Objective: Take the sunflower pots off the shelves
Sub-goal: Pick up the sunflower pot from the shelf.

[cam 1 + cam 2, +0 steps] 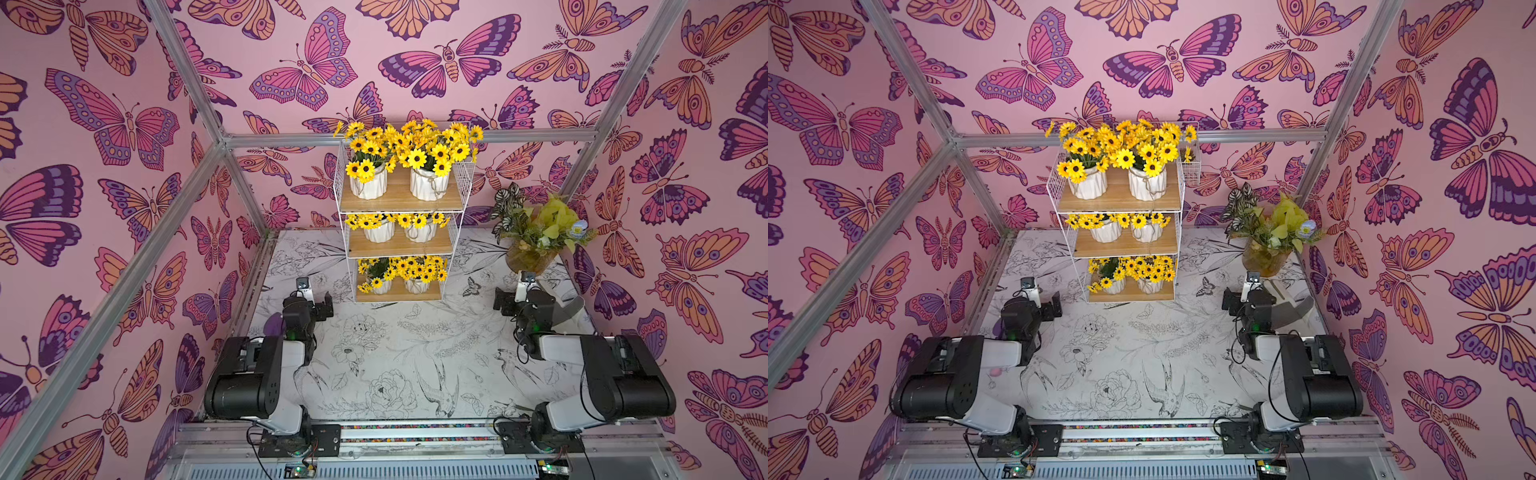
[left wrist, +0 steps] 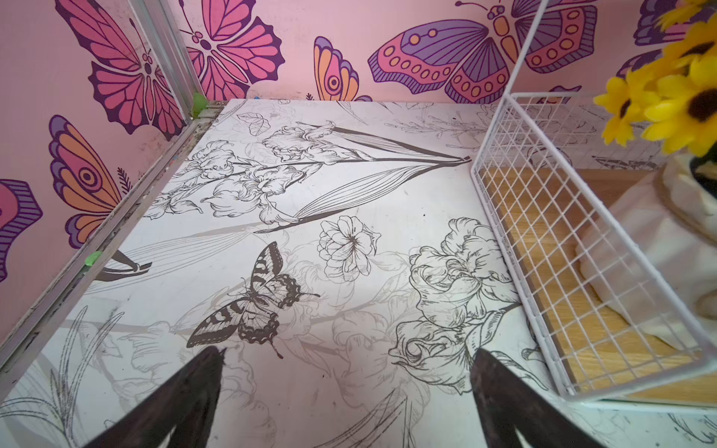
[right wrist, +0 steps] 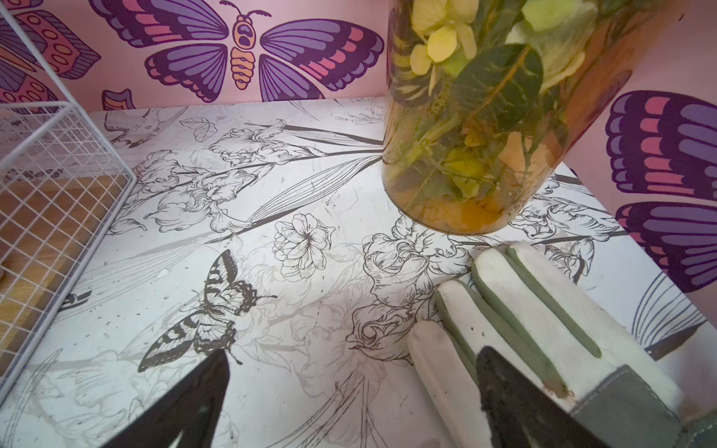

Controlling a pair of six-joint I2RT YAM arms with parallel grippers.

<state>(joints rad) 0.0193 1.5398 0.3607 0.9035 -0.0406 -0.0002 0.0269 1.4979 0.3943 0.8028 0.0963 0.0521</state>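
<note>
**As left sits nearer, left goes first**

All sunflower pots (image 1: 369, 187) sit on the shelves (image 1: 399, 203). My left gripper (image 2: 349, 355), spread and empty, is just beside the shelves' bottom board (image 1: 395, 297); right gripper (image 3: 354, 353), likewise spread, sits farther off.

Six sunflower pots (image 1: 369, 185), one vase (image 1: 527, 261) (one glove (image 3: 543, 310))
</note>
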